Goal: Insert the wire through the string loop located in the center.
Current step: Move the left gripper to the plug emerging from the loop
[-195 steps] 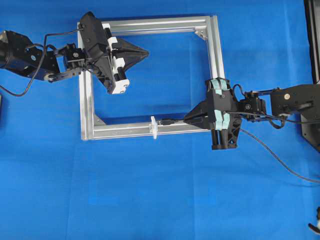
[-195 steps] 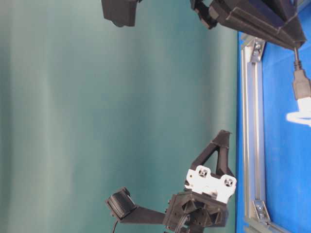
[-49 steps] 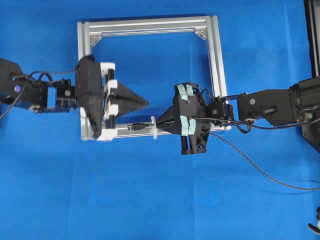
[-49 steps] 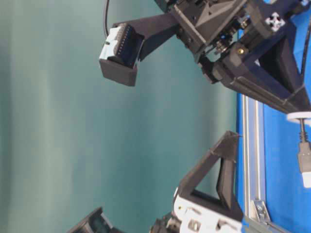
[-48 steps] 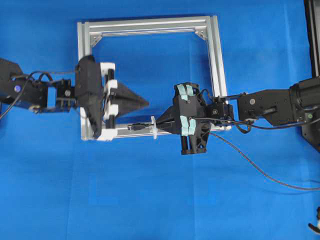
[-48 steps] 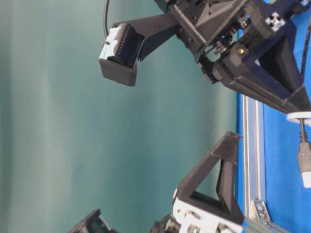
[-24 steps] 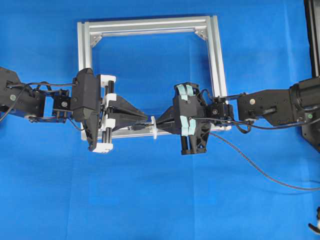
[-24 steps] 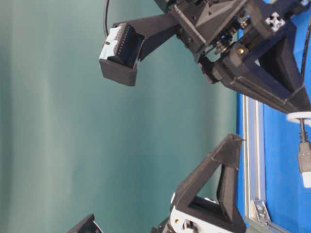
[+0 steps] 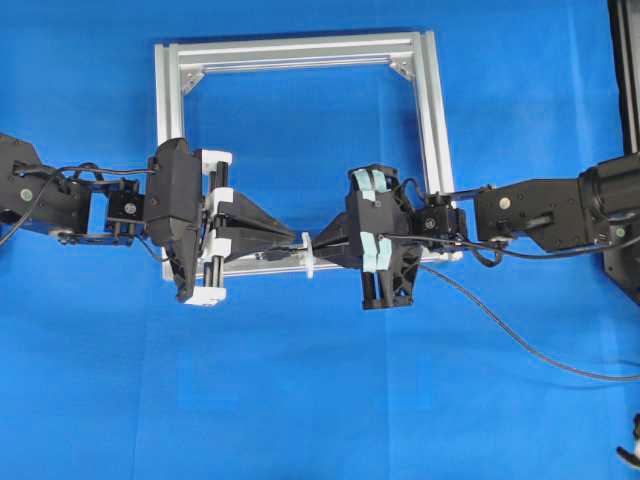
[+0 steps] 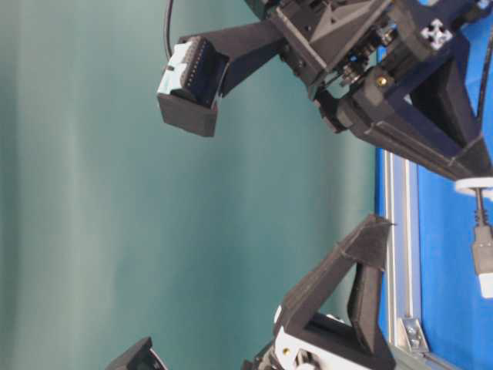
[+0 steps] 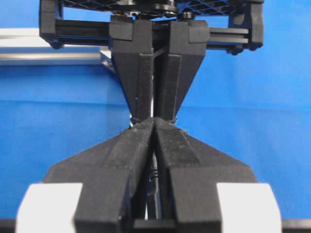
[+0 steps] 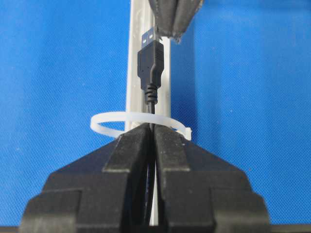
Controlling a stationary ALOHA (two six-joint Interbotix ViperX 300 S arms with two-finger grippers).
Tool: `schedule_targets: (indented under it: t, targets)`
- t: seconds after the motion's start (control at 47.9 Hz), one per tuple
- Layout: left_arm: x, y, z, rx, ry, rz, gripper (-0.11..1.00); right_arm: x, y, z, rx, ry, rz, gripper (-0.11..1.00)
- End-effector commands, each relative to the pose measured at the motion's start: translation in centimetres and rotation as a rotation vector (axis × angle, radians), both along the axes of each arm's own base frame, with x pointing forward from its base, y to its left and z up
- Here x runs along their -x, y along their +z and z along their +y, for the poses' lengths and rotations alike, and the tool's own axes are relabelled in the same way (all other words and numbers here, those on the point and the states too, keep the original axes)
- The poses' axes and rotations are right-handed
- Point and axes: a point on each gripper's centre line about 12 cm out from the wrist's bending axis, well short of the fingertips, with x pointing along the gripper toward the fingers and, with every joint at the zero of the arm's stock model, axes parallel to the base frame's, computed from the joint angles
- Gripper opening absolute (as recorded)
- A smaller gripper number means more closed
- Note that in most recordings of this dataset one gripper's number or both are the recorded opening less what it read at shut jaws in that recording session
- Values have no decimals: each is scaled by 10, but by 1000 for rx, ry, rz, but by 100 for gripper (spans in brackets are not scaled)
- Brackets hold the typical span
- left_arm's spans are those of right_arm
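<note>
While left gripper, closed empty, has swung in at USB plug | right gripper pinches wire through string loop | handover next

Along the aluminium frame's 6 o'clock rail there is no passage — the left gripper and right gripper meet tip to tip there, the string loop and wire's plug wedged between them. The frame's interior toward 12 o'clock is bare blue table, as is the ground at 6 o'clock — bar the wire trailing at 4 o'clock.
</note>
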Motion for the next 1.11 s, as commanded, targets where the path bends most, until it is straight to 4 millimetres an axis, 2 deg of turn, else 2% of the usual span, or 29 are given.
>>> schedule_targets:
  t: [0.0, 0.042, 0.084, 0.167, 0.292, 0.397, 0.752, 0.94, 1.086]
  targets:
    - [-4, 13, 1, -1, 2, -43, 1, -5, 11, 2, 1, 5, -35, -2]
    - [-5, 14, 1, 1, 3, -45, 3, -4, 11, 1, 1, 5, -34, -2]
    - [-5, 14, 1, 3, 3, -44, 11, -4, 11, 1, 1, 5, -34, -2]
    - [-5, 15, 2, 9, 6, -50, 33, -4, 11, 1, 1, 3, -34, -2]
    - [-5, 14, 2, 8, 8, -44, 71, -4, 10, 2, 2, 6, -32, -2]
    - [-4, 13, 4, 11, 13, -40, 90, -4, 10, 1, 2, 6, -32, -2]
    - [-3, 9, 4, 14, 14, -7, 92, -4, 11, 1, 2, 6, -34, -2]
    - [-2, -3, 2, 13, 8, 57, 92, -4, 10, 1, 2, 5, -32, -2]
    - [-3, -22, -2, 16, -2, 111, 92, -4, 10, 1, 2, 6, -32, -2]
